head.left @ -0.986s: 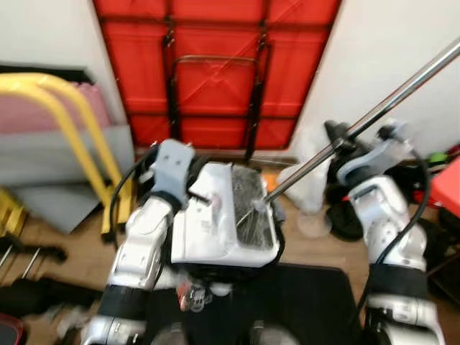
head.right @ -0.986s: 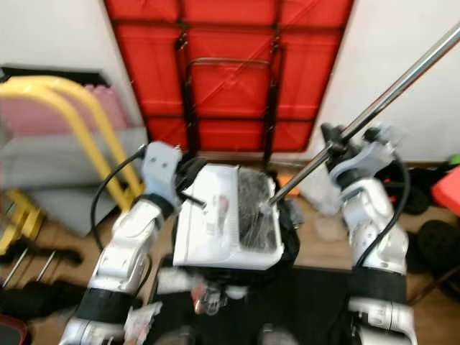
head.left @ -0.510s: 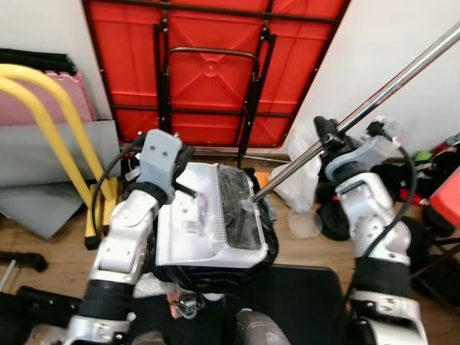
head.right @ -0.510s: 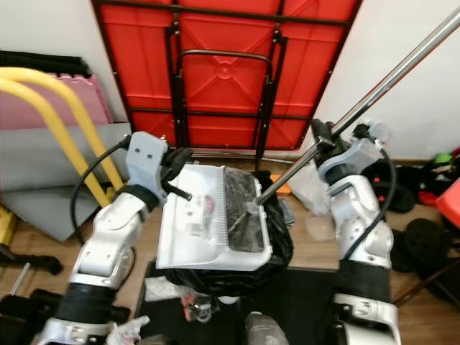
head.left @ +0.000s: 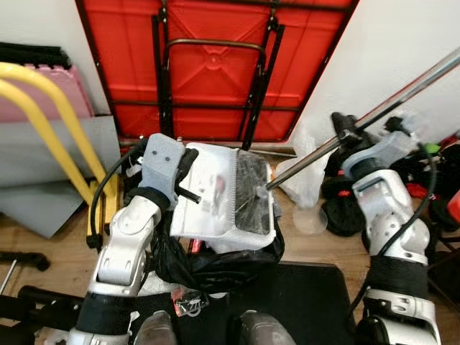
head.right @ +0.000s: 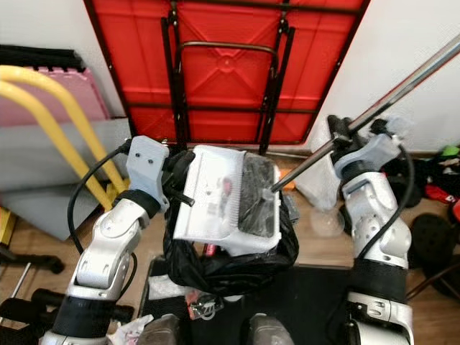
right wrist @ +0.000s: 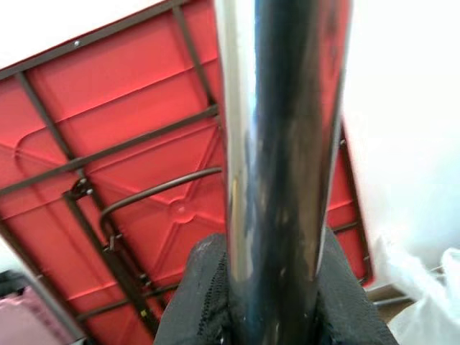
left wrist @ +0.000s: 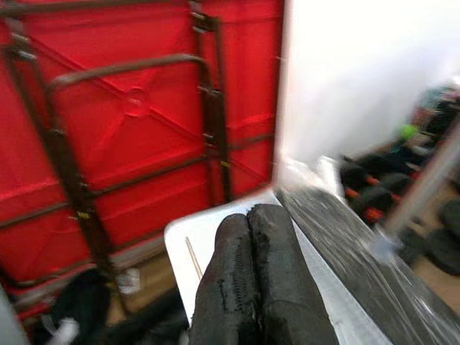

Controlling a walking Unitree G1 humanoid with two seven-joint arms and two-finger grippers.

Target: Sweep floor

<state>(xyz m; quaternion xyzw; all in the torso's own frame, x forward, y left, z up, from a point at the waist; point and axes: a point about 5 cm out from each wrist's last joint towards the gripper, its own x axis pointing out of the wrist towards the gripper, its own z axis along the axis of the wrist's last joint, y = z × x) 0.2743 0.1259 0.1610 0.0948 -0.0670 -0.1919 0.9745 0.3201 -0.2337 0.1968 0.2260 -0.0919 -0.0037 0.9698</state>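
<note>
Sweeping appears to be at the emptying stage, as far as can be judged: the white dustpan (head.left: pixel 215 198) is held tilted over the open mouth of a black rubbish bag (head.left: pixel 208 262), and the dark broom head (head.left: pixel 251 194) lies against the pan's inner face. Whether the floor has been fully swept cannot be told; scraps are seen on the wooden floor (head.left: pixel 43 244) below the left arm, beside a black mat (head.left: pixel 316 295), so some work is judged to be left.

The left gripper (head.left: pixel 185 172) is raised to the left edge of the dustpan, with the forearm angled upward from the elbow. In the left wrist view its fingers (left wrist: pixel 262 287) are seen pressed together with the pan's white surface just beyond them; whether the pan's edge is pinched between them cannot be told.

The right gripper (head.right: pixel 343 133) is lifted higher and well apart from the left one, clamped around the chrome broom handle (head.left: pixel 374 118), which runs from beyond this gripper down to the broom head just beside the left gripper. In the right wrist view the pole is seen seated between the black fingers (right wrist: pixel 198 302).

Beyond both grippers a folded red table (head.left: pixel 215 65) is leaned against the wall, and a yellow frame (head.left: pixel 50 122) stands outward of the left gripper.
</note>
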